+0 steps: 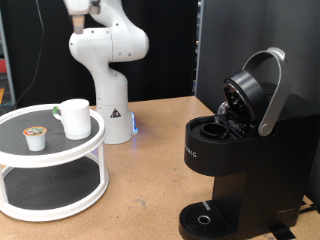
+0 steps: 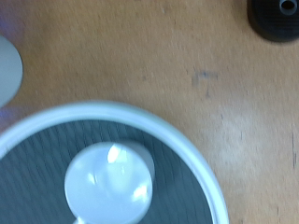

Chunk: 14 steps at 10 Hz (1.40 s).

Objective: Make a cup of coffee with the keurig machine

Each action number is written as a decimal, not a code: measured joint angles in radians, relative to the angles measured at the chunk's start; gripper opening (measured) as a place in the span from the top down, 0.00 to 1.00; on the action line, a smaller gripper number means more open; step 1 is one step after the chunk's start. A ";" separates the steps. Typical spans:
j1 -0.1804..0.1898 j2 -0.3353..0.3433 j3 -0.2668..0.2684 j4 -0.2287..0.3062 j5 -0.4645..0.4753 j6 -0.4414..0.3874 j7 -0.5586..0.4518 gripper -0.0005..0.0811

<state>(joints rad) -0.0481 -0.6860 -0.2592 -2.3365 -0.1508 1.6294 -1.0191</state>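
— Tray contents?
— White two-tier round tray [image 1: 20, 118] at the exterior view's left holds a small pod [image 1: 36, 138] and, just beside it, the cup [image 1: 75, 118], upright.
— Further right?
— White arm base [image 1: 112, 110] on the tabletop [image 1: 150, 180], then the keurig machine [image 1: 235, 170], lid raised, at the right.
— End effector?
— At the top of the exterior view, above the tray; it holds nothing. The wrist view looks down on the cup [image 2: 109, 180].
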 joint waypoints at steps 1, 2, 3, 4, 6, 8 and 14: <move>-0.007 0.016 -0.025 0.003 -0.020 0.022 -0.023 0.00; -0.009 0.031 -0.040 0.013 -0.023 0.030 -0.043 0.00; -0.009 0.031 -0.040 0.011 -0.023 0.029 -0.042 0.00; -0.009 0.030 -0.041 0.008 -0.023 0.034 -0.042 0.00; -0.013 0.031 -0.067 -0.010 -0.034 0.098 -0.055 0.00; -0.021 0.044 -0.121 -0.024 -0.078 0.174 -0.115 0.00; -0.026 0.157 -0.196 -0.012 -0.115 0.234 -0.160 0.00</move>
<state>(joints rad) -0.0744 -0.5294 -0.4552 -2.3488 -0.2657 1.8632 -1.1788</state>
